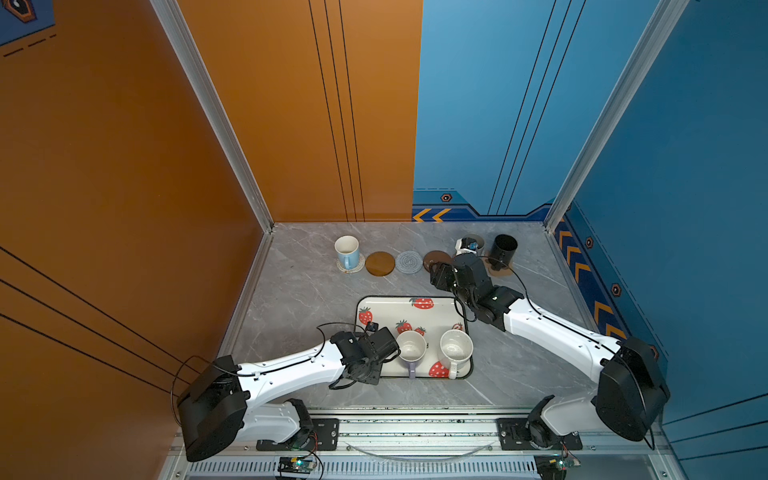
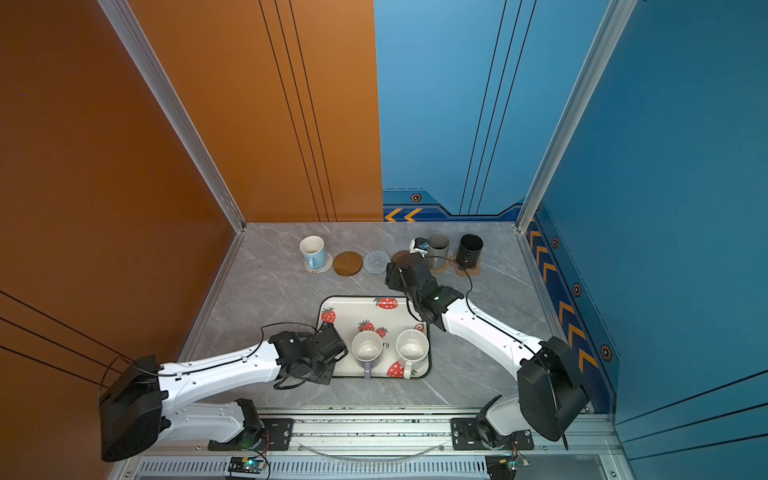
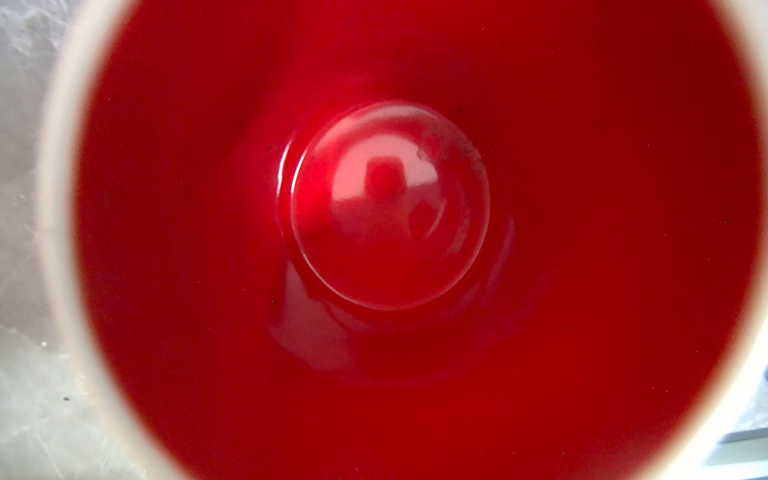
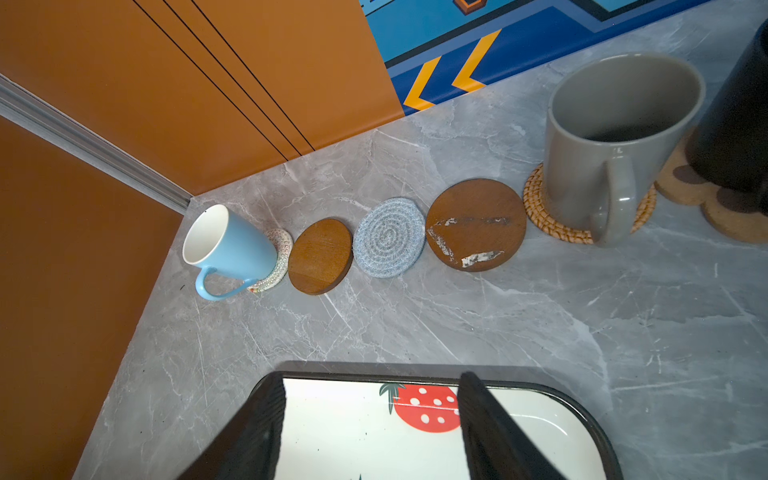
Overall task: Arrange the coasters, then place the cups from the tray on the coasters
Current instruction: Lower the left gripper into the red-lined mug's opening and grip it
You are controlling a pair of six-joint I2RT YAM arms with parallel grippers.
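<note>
Nearest in, the left gripper point(image 1: 380, 344) is hanging over the left end of the strawberry tray point(image 1: 392, 311). The left wrist view is staring straight down into the white mug with the red inside point(image 3: 390, 208), red filling the frame. So the step in hand, as I'm reading it, is the pick of that mug. No finger is showing anywhere, so I cannot tell whether the jaws are parted or pinching the wall. In both top views the mug is hiding under the gripper. Just beside it on the tray, the lavender mug point(image 1: 411, 347) and the speckled white mug point(image 1: 456, 347) are sitting upright.

Further out, the right gripper point(image 4: 372, 374) is hovering above the tray's far rim, jaws standing wide apart, holding and touching nothing.

At the back the coasters are lying in a row. The light blue mug point(image 1: 347, 249) is sitting on the beige woven round point(image 4: 282, 253), the grey mug point(image 4: 615, 137) on the rattan round point(image 4: 552, 224), and the black mug point(image 1: 503, 248) on the paw-shaped coaster point(image 4: 731, 220). Waiting bare between them are a brown wooden disc point(image 1: 380, 263), the grey woven round point(image 1: 407, 262) and a scuffed wooden disc point(image 4: 476, 224).

The next move is calling for a firm hold, a straight lift clear of the lavender mug and the tray's rim, then a carry to a bare coaster.
</note>
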